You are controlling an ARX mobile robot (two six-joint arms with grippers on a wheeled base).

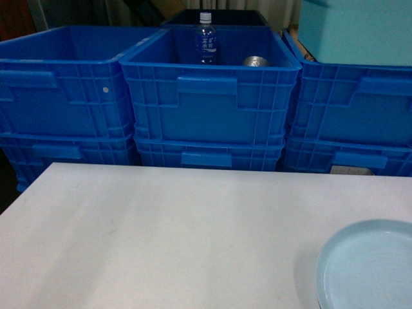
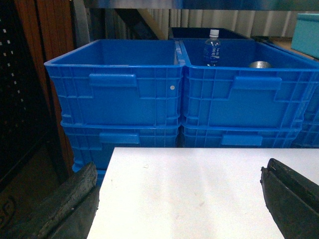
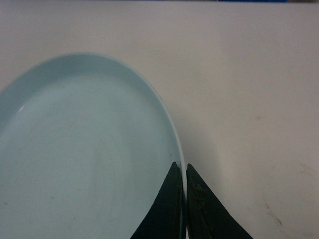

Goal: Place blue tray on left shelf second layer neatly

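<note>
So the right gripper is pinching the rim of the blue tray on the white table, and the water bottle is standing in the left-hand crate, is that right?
Not quite. The water bottle stands in the middle crate, not the left-hand one, as the head view shows. The rest holds: the right gripper is closed on the rim of the blue tray, which sits on the white table.

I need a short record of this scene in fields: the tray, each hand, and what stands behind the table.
tray: blue tray lies on the white table, near its right front corner
right hand: right hand shut on the tray's rim
left hand: left hand open, above the table, holding nothing
behind table: stacked blue crates
in middle crate: water bottle and a metal can
</note>
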